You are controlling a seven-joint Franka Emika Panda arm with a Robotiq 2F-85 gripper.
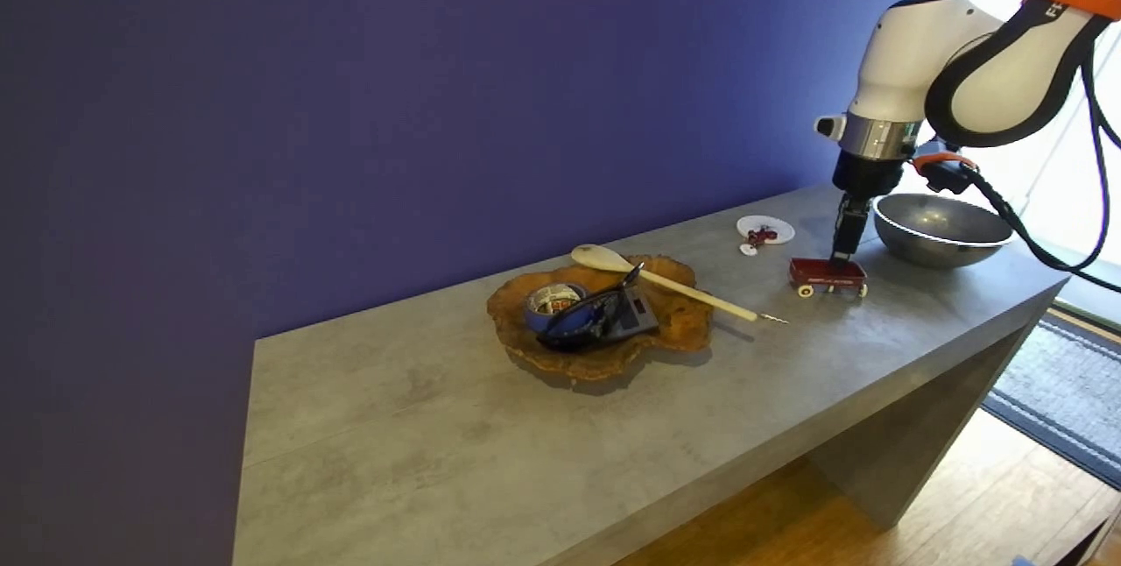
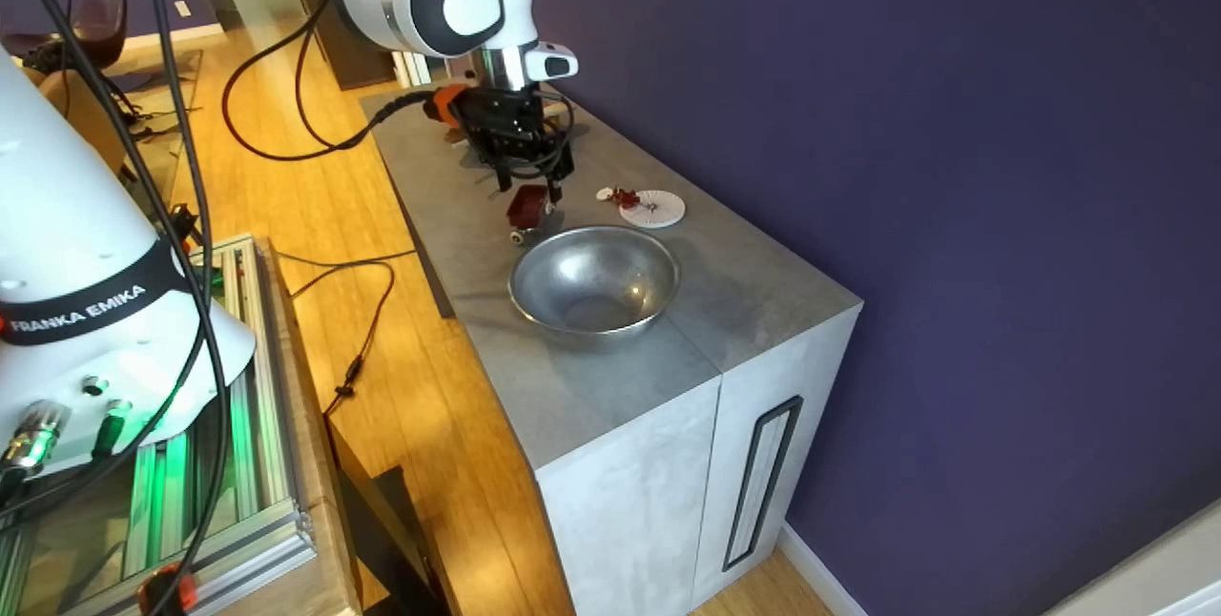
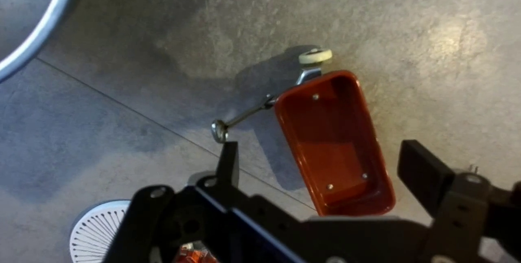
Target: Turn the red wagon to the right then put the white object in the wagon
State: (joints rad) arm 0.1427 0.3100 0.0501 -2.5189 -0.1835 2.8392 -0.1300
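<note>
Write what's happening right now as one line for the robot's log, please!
pincer: open; wagon: between jaws in wrist view, ungripped, empty; white object: on table, not yet in wagon; bowl: on table

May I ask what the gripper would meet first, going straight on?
Likely the red toy wagon, between the open fingers in the wrist view; with depth unclear, they might straddle it.

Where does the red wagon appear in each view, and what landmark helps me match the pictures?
In an exterior view: red wagon, well right of centre.
In an exterior view: red wagon, slightly left of and above centre.
Wrist view: red wagon, right of centre.
Shared landmark: metal bowl, in both exterior views; cut off at upper left in the wrist view.
</note>
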